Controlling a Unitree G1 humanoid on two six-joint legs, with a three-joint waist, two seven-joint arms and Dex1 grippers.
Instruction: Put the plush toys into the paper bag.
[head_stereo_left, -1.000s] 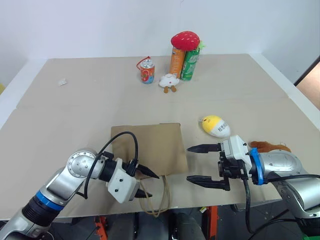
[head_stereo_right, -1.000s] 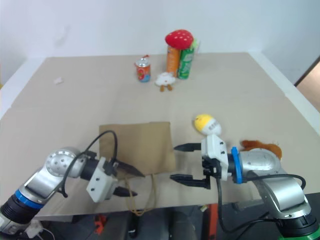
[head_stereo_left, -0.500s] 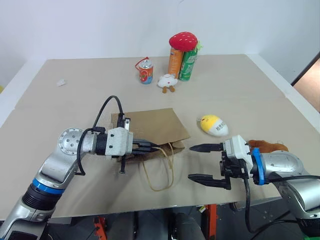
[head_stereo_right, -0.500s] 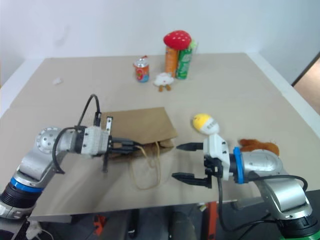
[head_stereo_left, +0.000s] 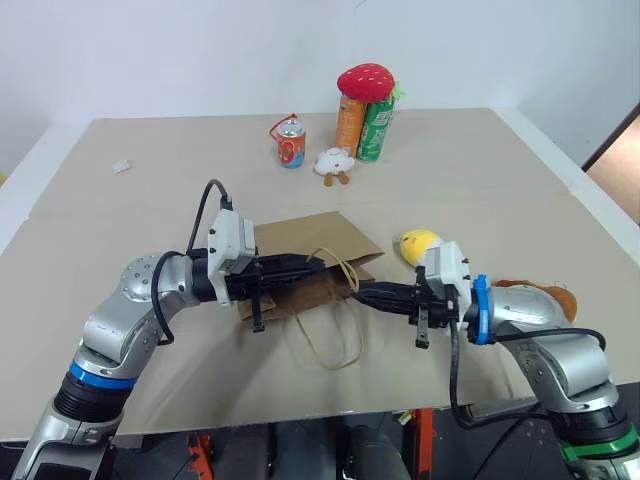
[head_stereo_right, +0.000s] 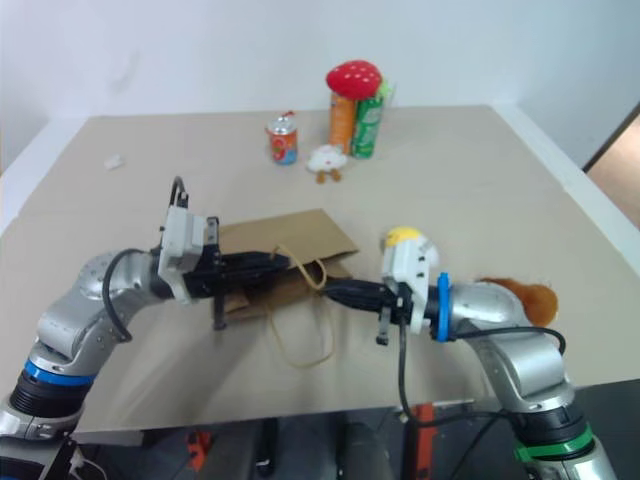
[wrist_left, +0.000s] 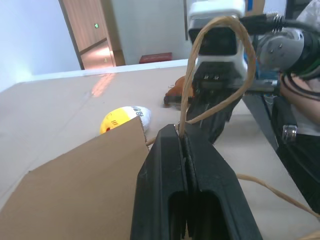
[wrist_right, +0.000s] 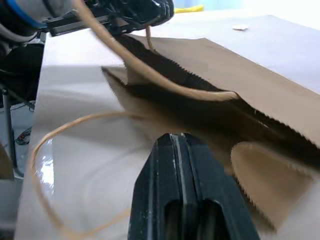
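The brown paper bag (head_stereo_left: 300, 252) lies on the table with its mouth toward my right arm. My left gripper (head_stereo_left: 312, 266) is shut on the bag's upper cord handle (wrist_left: 189, 85) at the top edge, holding that side raised. A second cord loop (head_stereo_left: 333, 345) lies on the table. My right gripper (head_stereo_left: 360, 293) is shut, and its tips are at the bag's lower lip (wrist_right: 260, 165); I cannot tell whether paper is pinched. The yellow and white egg toy (head_stereo_left: 419, 241) sits just behind the right gripper. The fuzzy brown toy (head_stereo_left: 548, 296) lies beside my right forearm.
At the back stand a red can (head_stereo_left: 293, 143), an orange can (head_stereo_left: 352, 124) and a green can (head_stereo_left: 379, 128), with a red plush (head_stereo_left: 369, 80) on top. A small white plush (head_stereo_left: 337, 162) lies before them. A white scrap (head_stereo_left: 123, 165) lies far left.
My left gripper closed on the cord handle and rose, lifting the bag's top side. My right gripper moved left to the bag's mouth and went from wide open to shut.
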